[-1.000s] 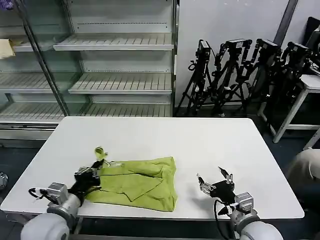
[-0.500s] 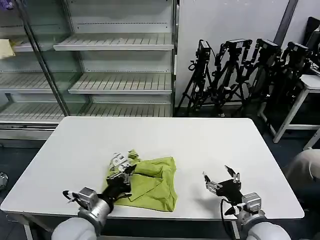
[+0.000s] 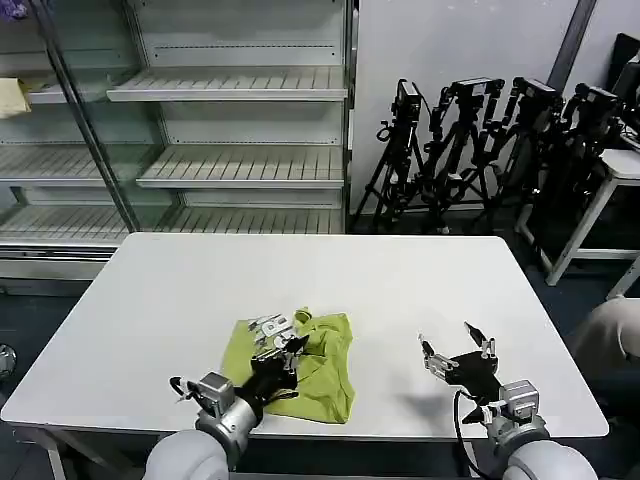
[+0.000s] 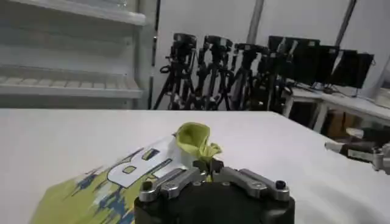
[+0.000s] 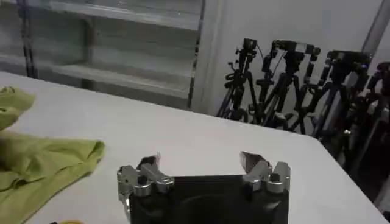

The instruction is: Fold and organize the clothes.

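We see the T-shirt (image 3: 305, 365) lying bunched and partly folded in the lower centre of the head frame, on the near half of the white table (image 3: 400, 280). Our left gripper (image 3: 285, 343) sits over its left part with a tuft of the fabric clenched between its fingers, lifted just above the rest; in the left wrist frame that tuft (image 4: 196, 141) stands up at centre, right above the gripper's body. Our right gripper (image 3: 457, 352) hovers at lower right, well apart from the shirt, fingers spread and holding nothing.

We judge the shirt light, limp and thin: it will sag, drag and crease instead of keeping any shape, and 1 pinched layer may slip free or pull others along. The best holds look like hems, sleeve ends or corners, with 2 grips to keep an edge taut.
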